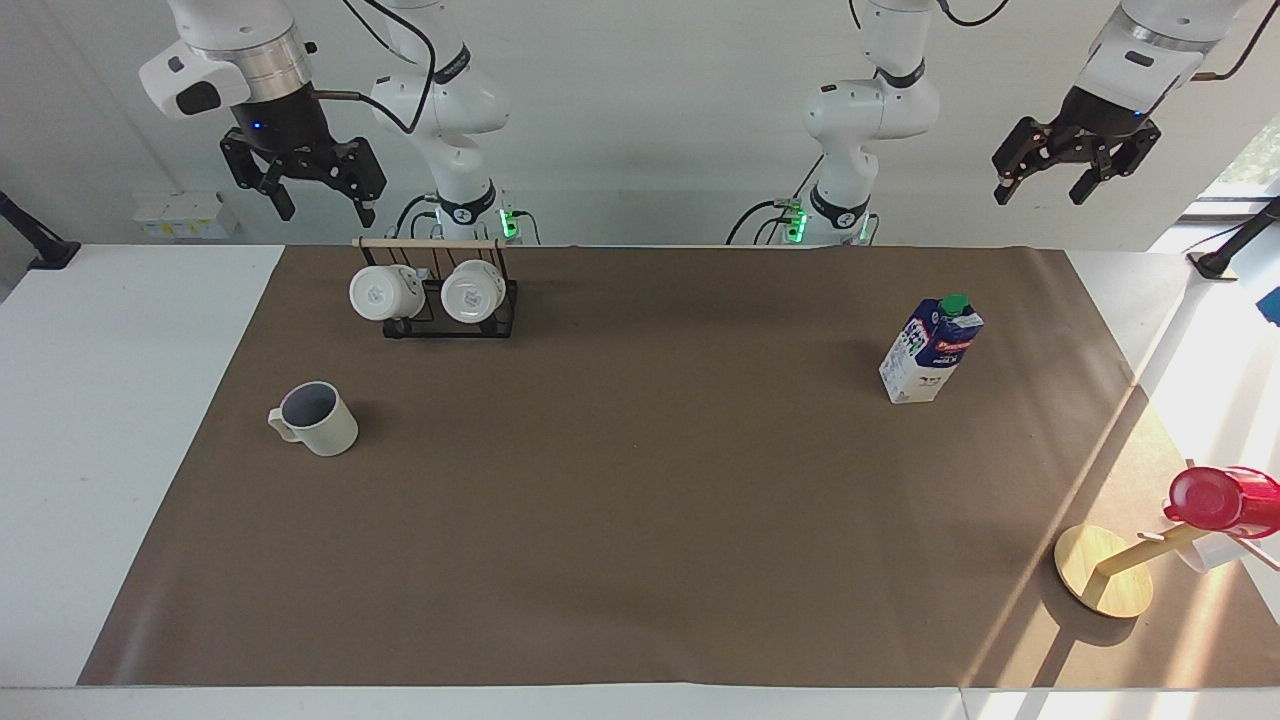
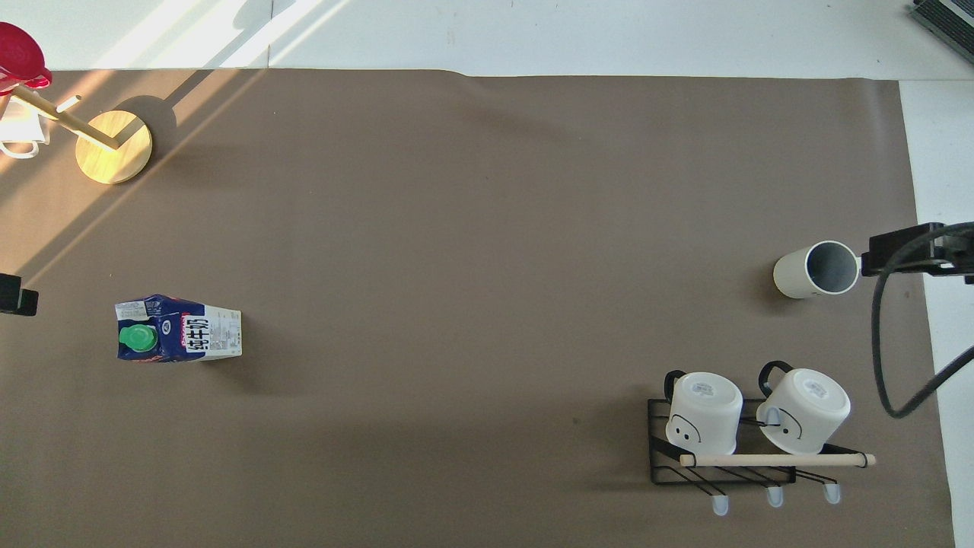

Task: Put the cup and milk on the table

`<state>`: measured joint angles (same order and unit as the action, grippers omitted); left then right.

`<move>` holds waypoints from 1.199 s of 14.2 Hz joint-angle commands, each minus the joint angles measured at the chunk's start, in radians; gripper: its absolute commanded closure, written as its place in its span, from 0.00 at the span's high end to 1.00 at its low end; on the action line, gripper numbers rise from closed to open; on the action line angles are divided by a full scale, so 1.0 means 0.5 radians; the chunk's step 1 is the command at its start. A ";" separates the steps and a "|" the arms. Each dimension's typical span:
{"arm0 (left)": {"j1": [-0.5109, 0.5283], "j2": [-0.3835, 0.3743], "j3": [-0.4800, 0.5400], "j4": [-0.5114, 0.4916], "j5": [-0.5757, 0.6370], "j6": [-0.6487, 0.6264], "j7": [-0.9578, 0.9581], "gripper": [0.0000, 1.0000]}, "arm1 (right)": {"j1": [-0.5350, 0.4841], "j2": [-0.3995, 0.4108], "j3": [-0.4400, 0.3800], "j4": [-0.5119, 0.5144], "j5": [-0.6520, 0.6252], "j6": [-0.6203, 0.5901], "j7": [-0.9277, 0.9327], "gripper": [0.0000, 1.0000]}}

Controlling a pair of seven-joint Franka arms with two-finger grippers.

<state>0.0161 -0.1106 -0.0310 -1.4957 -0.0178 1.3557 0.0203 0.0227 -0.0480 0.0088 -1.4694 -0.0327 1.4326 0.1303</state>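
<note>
The cup (image 1: 318,420) (image 2: 814,270), cream-white with a grey-blue inside, stands upright on the brown sheet of the table (image 1: 640,520) toward the right arm's end. The milk (image 1: 930,350) (image 2: 179,329), a blue-and-white carton with a green cap, stands upright toward the left arm's end. My right gripper (image 1: 325,205) hangs open and empty high over the table's edge by the mug rack. My left gripper (image 1: 1042,185) hangs open and empty high over the left arm's end of the table. Neither gripper touches anything.
A black wire rack (image 1: 450,322) (image 2: 662,457) holding two white mugs stands nearer to the robots than the cup. A wooden stand (image 1: 1105,570) (image 2: 114,146) with a red cup (image 1: 1225,498) (image 2: 19,53) sits at the left arm's end, farther from the robots than the milk.
</note>
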 commanded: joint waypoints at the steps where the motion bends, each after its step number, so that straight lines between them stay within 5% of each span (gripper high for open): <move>1: -0.020 0.006 0.010 0.040 0.039 -0.048 -0.016 1.00 | -0.021 -0.018 0.010 -0.019 0.026 0.012 0.022 1.00; 13: -0.020 0.010 0.010 0.040 0.039 -0.048 -0.016 1.00 | -0.024 -0.018 0.007 -0.019 0.029 0.022 0.012 1.00; 17: -0.020 0.010 0.010 0.040 0.039 -0.048 -0.016 1.00 | -0.079 0.004 0.007 -0.077 0.029 0.199 0.006 1.00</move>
<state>0.0161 -0.1106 -0.0310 -1.4957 -0.0178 1.3555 0.0203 0.0014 -0.0451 0.0073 -1.4769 -0.0327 1.4844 0.1303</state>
